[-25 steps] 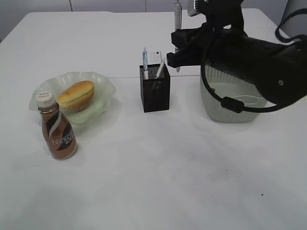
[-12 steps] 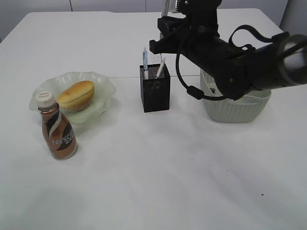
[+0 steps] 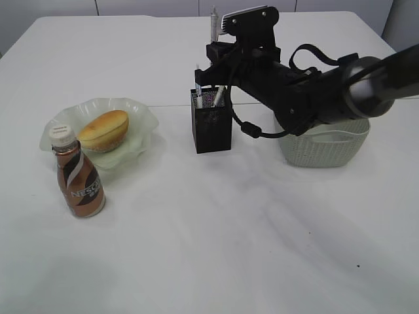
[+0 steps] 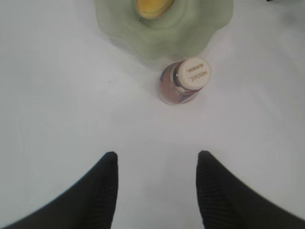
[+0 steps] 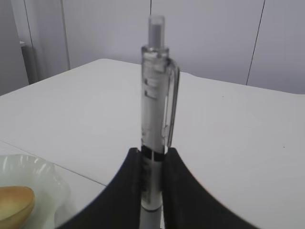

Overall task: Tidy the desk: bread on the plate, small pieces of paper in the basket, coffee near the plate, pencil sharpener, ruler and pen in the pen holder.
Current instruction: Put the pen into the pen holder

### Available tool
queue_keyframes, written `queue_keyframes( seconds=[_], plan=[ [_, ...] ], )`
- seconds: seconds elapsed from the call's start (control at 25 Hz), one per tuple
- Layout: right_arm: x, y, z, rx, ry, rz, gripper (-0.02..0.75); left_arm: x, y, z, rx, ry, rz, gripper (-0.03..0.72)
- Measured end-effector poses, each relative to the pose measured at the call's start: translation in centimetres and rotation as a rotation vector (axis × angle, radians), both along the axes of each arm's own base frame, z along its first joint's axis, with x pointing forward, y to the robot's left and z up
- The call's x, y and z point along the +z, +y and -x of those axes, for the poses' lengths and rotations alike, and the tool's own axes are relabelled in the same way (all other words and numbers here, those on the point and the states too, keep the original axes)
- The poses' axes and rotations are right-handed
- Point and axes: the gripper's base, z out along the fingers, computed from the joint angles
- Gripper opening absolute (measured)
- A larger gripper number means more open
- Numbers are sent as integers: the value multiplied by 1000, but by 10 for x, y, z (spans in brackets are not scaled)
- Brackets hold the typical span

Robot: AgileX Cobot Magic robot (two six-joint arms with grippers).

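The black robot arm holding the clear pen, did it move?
Yes. The right gripper with the clear plastic pen slid left, from just right of the black mesh pen holder to above it.

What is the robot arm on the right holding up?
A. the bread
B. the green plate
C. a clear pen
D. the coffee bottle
C. The right wrist view shows the right end effector pinching a clear pen upright between its fingers, while the coffee bottle stands on the desk and the bread lies on the plate.
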Motion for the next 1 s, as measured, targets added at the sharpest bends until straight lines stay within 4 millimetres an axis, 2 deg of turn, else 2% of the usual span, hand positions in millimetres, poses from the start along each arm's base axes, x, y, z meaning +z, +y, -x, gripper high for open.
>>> queue_keyframes(
  seconds=[0.4, 1.0],
  plan=[
    [-15, 7, -19, -4, 104, 47, 79, 0, 0, 0, 0, 0, 0, 381],
    [-22, 7, -19, -10, 185, 61, 99, 0, 0, 0, 0, 0, 0, 380]
  ],
)
